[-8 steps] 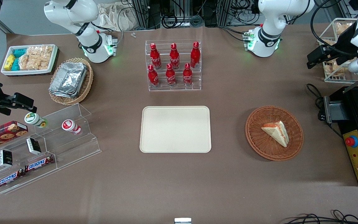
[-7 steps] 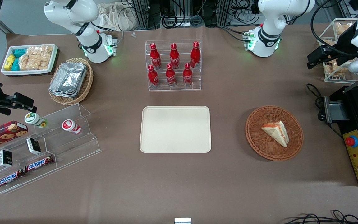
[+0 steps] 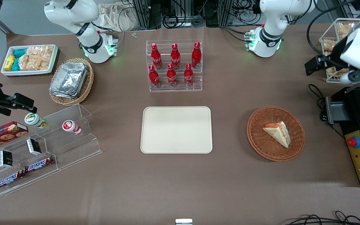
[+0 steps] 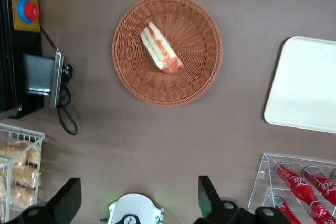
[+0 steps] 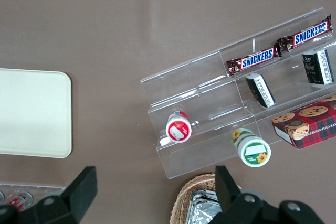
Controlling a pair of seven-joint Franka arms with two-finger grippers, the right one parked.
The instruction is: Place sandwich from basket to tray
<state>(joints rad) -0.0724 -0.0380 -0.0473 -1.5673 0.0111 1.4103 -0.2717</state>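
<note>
The sandwich, a pale bread wedge with red-orange and green filling along its edge, lies in the round reddish-brown basket. The cream tray sits bare in the middle of the table, beside the basket. My left gripper hangs high over the table, farther from the front camera than the basket, toward the working arm's end. Its fingers are spread wide open with nothing between them.
A clear rack of red bottles stands farther from the camera than the tray. A black machine with a red button and cables flank the basket. A wire rack of snack packets sits under the gripper. The arm's base is nearby.
The left arm's wrist has shifted slightly toward the middle of the table and tilted. The sandwich, basket and tray have not moved.
</note>
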